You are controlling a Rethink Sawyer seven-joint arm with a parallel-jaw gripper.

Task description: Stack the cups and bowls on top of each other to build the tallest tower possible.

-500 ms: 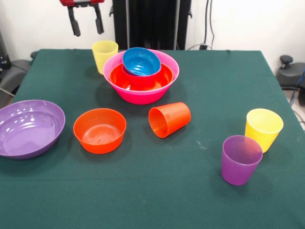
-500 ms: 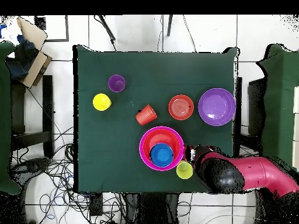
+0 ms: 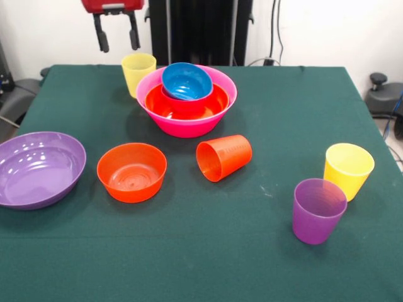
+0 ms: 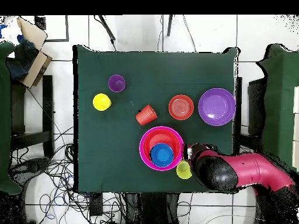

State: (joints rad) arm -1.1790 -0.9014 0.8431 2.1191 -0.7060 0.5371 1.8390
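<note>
Green table (image 3: pixel 264 113): tower (image 3: pixel 187 97), fingers (image 3: pixel 116 33) apart, empty.

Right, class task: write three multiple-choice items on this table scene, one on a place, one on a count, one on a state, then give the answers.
1. Where is the blue bowl?
A. Atop the stack in the pink bowl
B. Inside the purple bowl
C. Alone on the cloth

2. How many cups stand upright?
A. One
B. Three
C. Four

3. How does the orange cup lie?
A. Upright
B. Upside down
C. On its side

Answers:
1 A: the blue bowl sits topmost inside the pink bowl.
2 B: two yellow cups and the purple cup stand.
3 C: the orange cup lies with its mouth sideways.
</note>
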